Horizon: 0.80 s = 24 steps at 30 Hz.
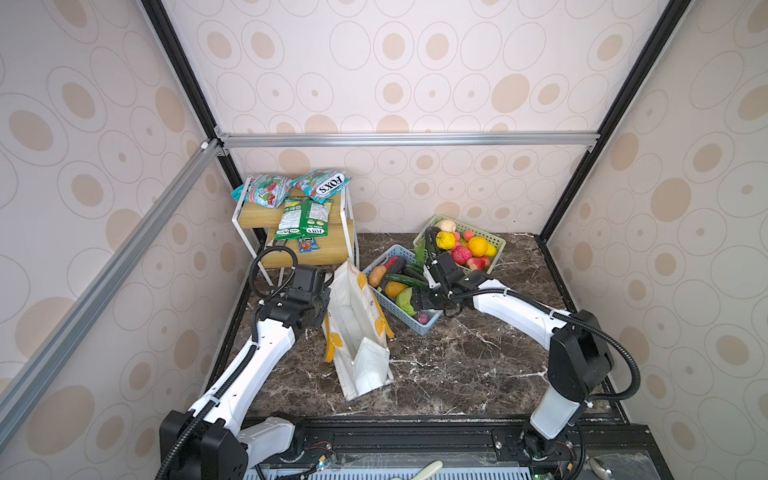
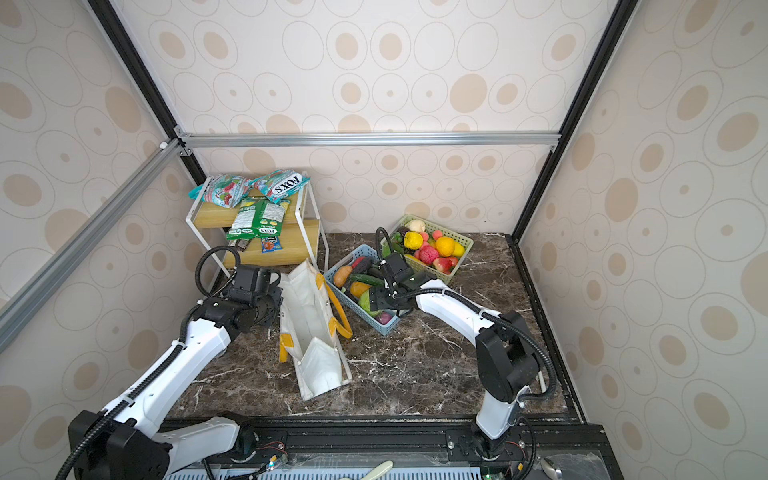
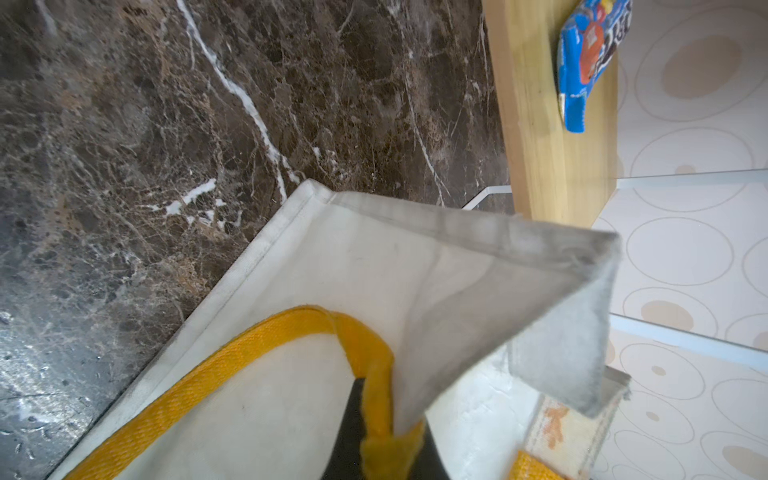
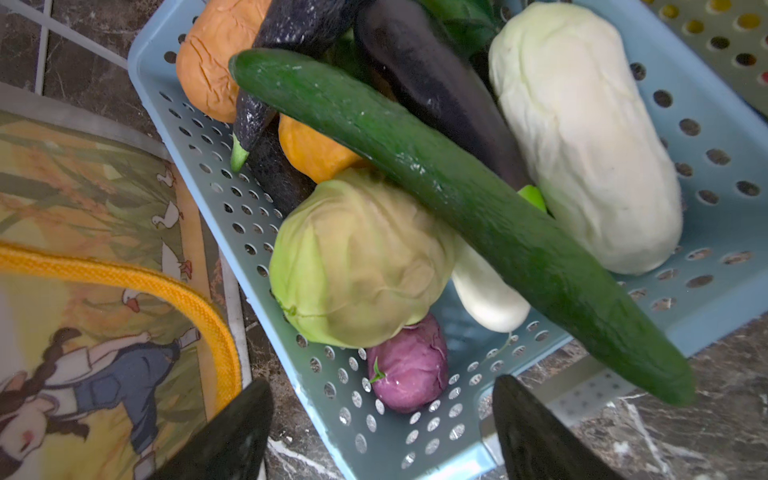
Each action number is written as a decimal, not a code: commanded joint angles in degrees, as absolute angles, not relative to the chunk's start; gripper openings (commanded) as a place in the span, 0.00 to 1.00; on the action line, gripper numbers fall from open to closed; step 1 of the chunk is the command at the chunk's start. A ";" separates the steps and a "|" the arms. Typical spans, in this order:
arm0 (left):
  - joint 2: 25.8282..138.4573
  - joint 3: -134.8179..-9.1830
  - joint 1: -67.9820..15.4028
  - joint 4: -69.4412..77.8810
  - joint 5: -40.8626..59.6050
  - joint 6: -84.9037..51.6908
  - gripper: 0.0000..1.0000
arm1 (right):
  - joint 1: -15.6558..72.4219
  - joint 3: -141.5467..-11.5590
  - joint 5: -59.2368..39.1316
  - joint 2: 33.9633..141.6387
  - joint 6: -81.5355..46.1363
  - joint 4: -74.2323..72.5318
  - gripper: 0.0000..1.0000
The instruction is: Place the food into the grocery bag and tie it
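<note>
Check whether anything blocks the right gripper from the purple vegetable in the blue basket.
Nothing visible lies between the open right gripper and the purple vegetable. The green cabbage rests partly over it; the cucumber passes to one side.

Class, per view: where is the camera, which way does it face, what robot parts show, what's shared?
Both top views: high in front, looking down at the table; left arm, right arm show.
Left wrist: close against the grocery bag; left gripper clamps its handle.
Right wrist: above the blue basket, facing its food; right gripper open.
Shared: grocery bag.
</note>
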State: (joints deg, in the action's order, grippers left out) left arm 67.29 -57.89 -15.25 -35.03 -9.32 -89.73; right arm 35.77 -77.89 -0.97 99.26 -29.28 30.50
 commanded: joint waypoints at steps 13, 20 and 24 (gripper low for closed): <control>65.91 -59.40 -14.39 -36.54 -13.05 -69.13 0.54 | 36.61 -87.12 1.50 102.65 -26.49 34.22 0.86; 67.69 -61.07 -14.27 -38.72 -15.72 -53.41 0.65 | 36.56 -99.70 1.63 109.53 -11.98 46.02 0.84; 68.86 -62.77 -14.24 -39.82 -16.34 -46.67 0.67 | 36.48 -106.43 2.50 114.54 -8.28 51.80 0.80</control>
State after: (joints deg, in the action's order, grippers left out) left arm 68.14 -59.55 -14.63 -37.23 -13.52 -55.24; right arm 36.03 -103.68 1.43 111.70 -13.89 43.72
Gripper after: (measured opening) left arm 0.665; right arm 0.807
